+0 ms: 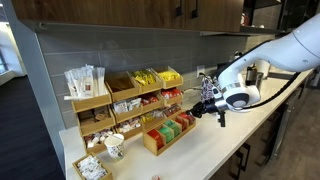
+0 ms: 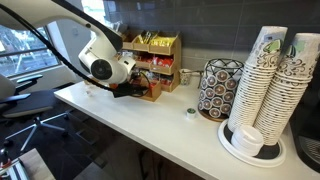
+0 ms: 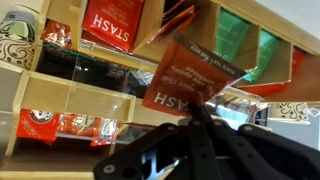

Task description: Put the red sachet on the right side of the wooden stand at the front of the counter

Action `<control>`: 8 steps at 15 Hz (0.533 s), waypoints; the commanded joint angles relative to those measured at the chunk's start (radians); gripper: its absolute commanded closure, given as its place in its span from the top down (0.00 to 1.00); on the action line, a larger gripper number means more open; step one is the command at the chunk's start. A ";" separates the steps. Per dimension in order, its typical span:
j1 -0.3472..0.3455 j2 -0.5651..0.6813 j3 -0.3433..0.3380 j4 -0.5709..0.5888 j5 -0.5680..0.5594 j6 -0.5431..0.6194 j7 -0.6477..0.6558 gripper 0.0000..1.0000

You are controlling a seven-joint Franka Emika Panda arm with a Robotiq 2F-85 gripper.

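The red sachet (image 3: 190,80) is in my gripper (image 3: 197,118). In the wrist view it stands up from the fingertips, tilted to one side, with its white letters partly readable. My gripper is closed on the lower edge of this sachet, so the jaws are almost together and only the thin packet is between them. The sachet is in the air, not lying on anything.

Directly behind the sachet is the low wooden stand (image 3: 100,95), and its rows fill much of the wrist view. They carry other red packets (image 3: 110,25) and green packets (image 3: 240,40).

In an exterior view my gripper (image 1: 207,104) hangs near the end of the larger tiered rack (image 1: 110,100) and above the worktop (image 1: 215,147). The wooden stand (image 1: 165,135), low and with green, orange and red rows, sits on the worktop below and nearer to the front edge, close to my gripper. I cannot make out the sachet itself there, it is too small.

In an exterior view from the opposite end, a patterned round holder (image 2: 220,88) and a tall stack of paper cups (image 2: 270,80) stand on the worktop (image 2: 150,125), well apart from my gripper (image 2: 128,88).
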 commanded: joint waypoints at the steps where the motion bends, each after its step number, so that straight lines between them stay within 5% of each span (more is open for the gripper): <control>1: -0.083 0.078 0.051 0.047 0.111 -0.057 -0.143 0.00; 7: -0.137 0.156 0.079 0.097 0.236 -0.109 -0.303 0.00; 8: -0.146 0.158 0.077 0.133 0.183 -0.103 -0.233 0.00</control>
